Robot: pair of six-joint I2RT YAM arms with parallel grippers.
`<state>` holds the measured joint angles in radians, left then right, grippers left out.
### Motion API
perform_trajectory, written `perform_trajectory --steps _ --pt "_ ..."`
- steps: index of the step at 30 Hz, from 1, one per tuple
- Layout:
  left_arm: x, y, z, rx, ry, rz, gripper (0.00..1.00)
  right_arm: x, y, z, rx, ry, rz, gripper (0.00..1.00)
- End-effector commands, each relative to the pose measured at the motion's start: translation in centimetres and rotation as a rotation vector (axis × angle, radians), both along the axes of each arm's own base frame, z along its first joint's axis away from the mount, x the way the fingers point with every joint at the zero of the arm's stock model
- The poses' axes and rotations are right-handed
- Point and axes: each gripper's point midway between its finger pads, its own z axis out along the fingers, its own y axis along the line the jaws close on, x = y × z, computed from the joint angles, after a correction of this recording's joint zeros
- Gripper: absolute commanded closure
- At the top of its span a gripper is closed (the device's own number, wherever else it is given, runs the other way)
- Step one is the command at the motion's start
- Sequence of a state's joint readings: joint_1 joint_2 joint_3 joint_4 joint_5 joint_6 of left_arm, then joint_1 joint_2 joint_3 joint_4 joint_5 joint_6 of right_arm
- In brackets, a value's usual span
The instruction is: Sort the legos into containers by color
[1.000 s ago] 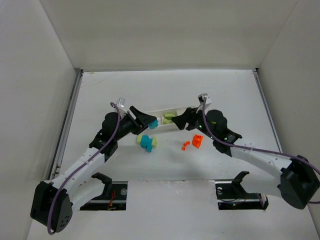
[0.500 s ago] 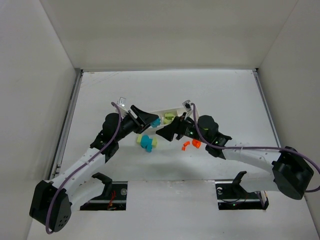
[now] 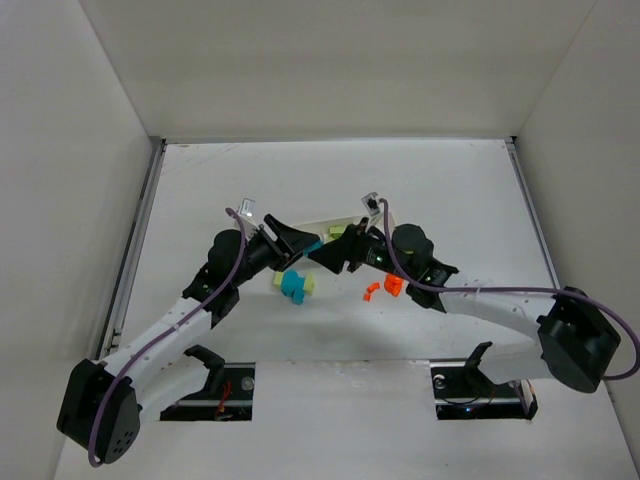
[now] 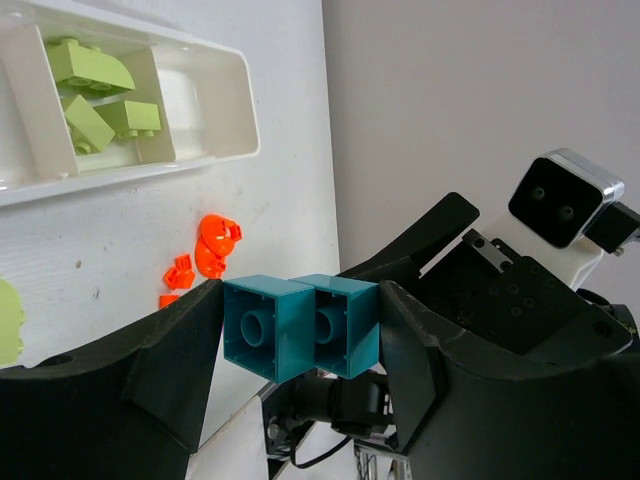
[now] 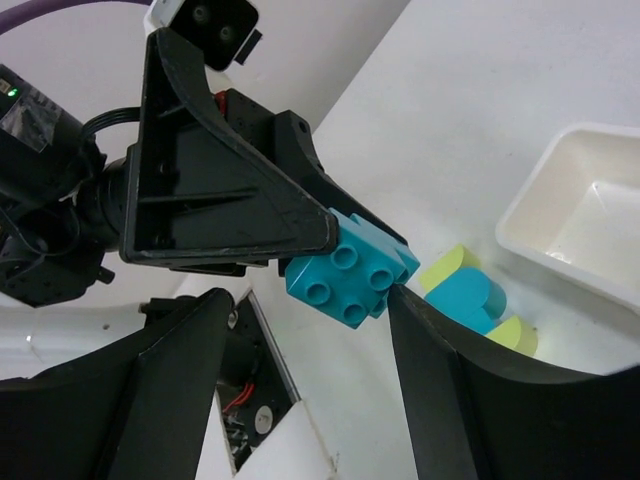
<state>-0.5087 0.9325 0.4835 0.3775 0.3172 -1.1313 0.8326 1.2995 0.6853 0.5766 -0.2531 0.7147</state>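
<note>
On the surface [image 3: 450,190], on the near side of the tray [image 4: 200,90], lies a loose clump [image 3: 294,285] of cyan and yellow-green bricks. To its right, also on the tray's near side, lie the orange bricks [image 3: 393,285], apart from the tray.

Just above these, right in front of the tray's near wall, the two tools meet nose to nose. The left tool [image 4: 300,312] is clamped on a cyan brick [image 4: 300,325], one finger on each side, and holds it clear of the surface. The right tool [image 5: 310,315] stands open, its fingers spread to either side of that brick; whether one touches its corner cannot be told.

Farther back, several yellow-green bricks [image 4: 100,100] lie in one tray compartment, the one next to the end compartment.
</note>
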Motion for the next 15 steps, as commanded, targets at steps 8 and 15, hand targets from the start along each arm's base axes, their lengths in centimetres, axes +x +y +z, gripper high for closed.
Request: perform_trajectory --steps 8,15 --pt "-0.51 -0.59 2.06 -0.048 -0.071 -0.027 0.64 0.90 1.06 3.17 0.081 -0.070 0.006 0.37" --pt "-0.57 -0.56 1.90 -0.044 -0.068 -0.025 0.64 1.16 0.72 3.35 0.113 -0.071 -0.013 0.38"
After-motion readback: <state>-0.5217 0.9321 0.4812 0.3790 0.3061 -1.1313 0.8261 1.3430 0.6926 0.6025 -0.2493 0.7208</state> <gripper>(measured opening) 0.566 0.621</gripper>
